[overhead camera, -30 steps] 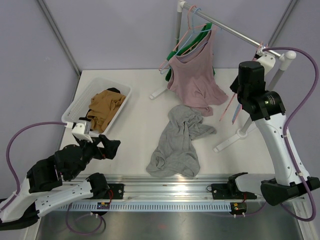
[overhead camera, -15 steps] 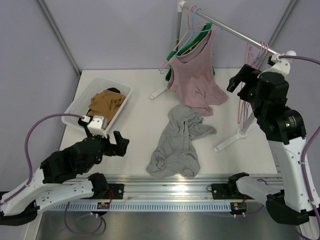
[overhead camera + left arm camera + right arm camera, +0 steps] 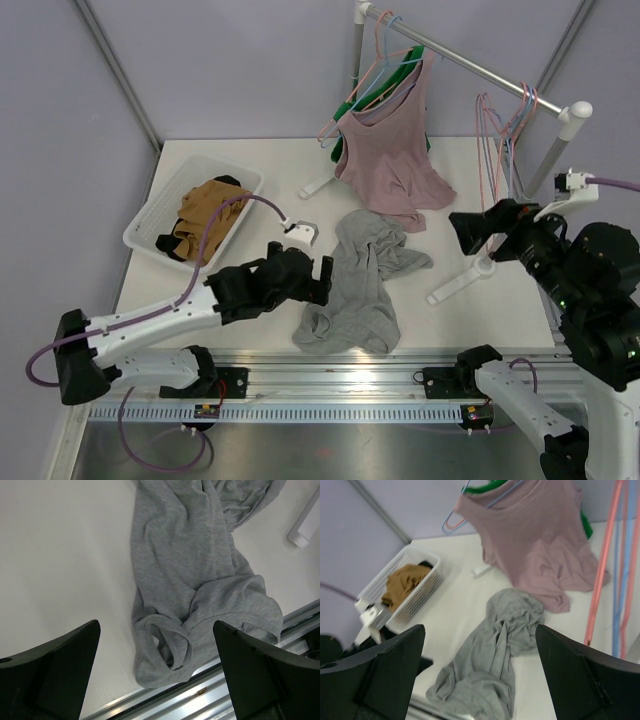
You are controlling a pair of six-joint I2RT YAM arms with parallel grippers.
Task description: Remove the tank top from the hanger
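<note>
Both jaws gape empty — left above the grey shirt [image 3: 200, 570], right facing the hung pink tank top [image 3: 540, 540].

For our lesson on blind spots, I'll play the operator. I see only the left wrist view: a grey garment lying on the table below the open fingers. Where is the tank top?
Observer: The pink tank top hangs on a hanger from the rail at the far side of the table, beyond the grey garment.
Operator: Is the right end effector on it?
Observer: No. The right end effector is open and apart from it, off to its right.
Operator: Anything else out there?
Observer: A white basket at the far left holds brown cloth.
</note>
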